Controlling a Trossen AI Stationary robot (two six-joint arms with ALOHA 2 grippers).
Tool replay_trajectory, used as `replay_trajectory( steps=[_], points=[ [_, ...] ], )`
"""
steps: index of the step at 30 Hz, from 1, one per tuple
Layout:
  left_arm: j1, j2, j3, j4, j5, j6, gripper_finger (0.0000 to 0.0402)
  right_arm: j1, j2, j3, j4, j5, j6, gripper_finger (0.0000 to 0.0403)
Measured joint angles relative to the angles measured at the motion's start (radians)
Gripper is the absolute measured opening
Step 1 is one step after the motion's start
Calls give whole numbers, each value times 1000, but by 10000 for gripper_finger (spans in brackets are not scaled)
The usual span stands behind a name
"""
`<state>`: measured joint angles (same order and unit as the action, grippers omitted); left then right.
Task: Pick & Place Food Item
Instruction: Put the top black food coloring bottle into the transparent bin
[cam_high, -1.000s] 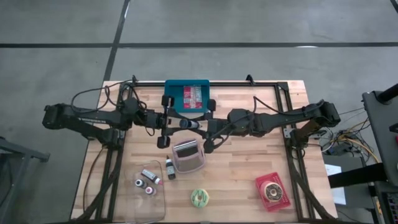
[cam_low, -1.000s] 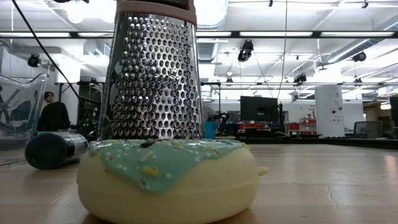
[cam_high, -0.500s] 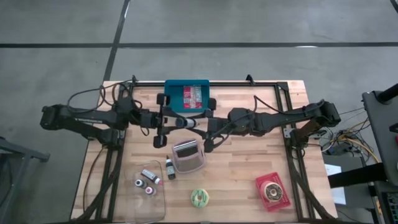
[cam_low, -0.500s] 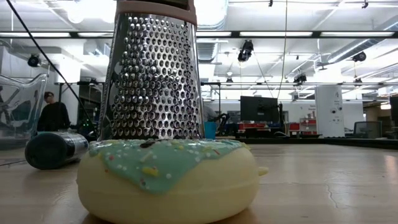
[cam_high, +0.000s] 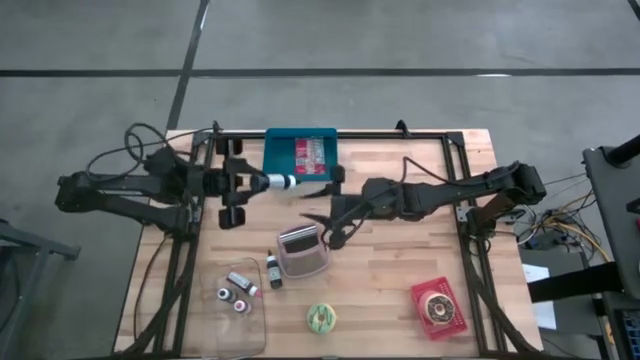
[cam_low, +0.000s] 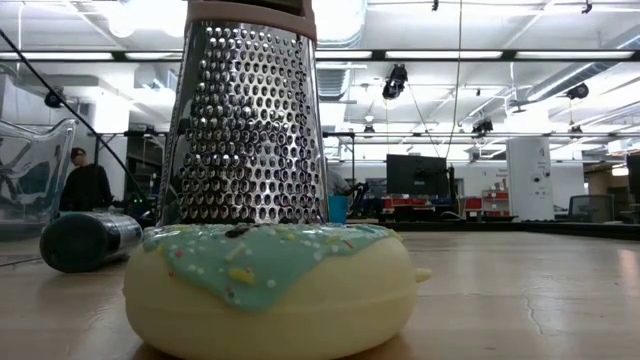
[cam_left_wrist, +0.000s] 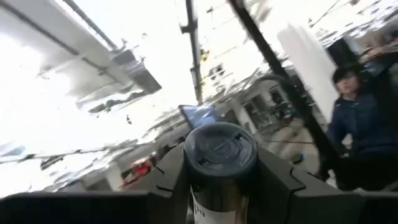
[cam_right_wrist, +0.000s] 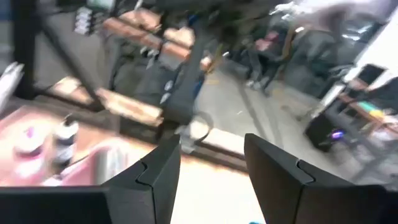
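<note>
Left tool grips a dark-capped bottle; right tool partly open
Keep bottle level toward 9 o'clock, clear of the grater

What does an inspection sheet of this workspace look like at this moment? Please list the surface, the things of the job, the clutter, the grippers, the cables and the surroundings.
Surface: wooden table, inside a dark frame.
Job's things: green-iced donut at the near edge; second donut in a red tray; teal tray at the far edge.
Clutter: grater mid-table; clear bin holding small bottles; one dark bottle lying beside it.
Grippers: left gripper shut on a dark-capped bottle, near the teal tray; right gripper open, above the grater.
Cables: black loops by the left arm; wire bundle off the right edge.
Surroundings: grey floor; people in the room behind.
</note>
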<state>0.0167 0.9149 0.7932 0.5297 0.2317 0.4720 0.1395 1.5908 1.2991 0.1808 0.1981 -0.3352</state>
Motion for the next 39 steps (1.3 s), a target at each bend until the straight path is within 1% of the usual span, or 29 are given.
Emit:
replay_trajectory(
  steps=[4, 8, 14, 19, 23, 26, 29, 34, 39],
  points=[
    [1, -33, -9, -57, -16, -4, 125, 1, -3, 0, -7, -20, 9, 175],
    [0, -68, -8, -43, -11, -6, 125, 0, -2, 0, 2, -14, 16, 176],
    [0, -102, -13, -184, -15, -23, 125, -6, 4, -8, 19, 8, 27, 173],
    [-8, -162, -14, -389, -65, -58, 125, -7, 31, -42, 12, 11, 49, 173],
    [-37, -238, -16, -501, -94, -92, 125, -6, 32, -75, 18, 12, 73, 171],
    [-68, -297, -47, -576, -142, -121, 125, -4, 27, -96, 16, 31, 80, 171],
    [-98, -357, -90, -601, -167, -172, 123, 1, 14, -107, 17, 63, 79, 169],
    [-137, -447, -160, -680, -225, -234, 123, 0, 3, -125, 17, 67, 82, 169],
    [-158, -521, -179, -815, -262, -305, 123, 1, -19, -137, -7, 68, 105, 169]
  ],
)
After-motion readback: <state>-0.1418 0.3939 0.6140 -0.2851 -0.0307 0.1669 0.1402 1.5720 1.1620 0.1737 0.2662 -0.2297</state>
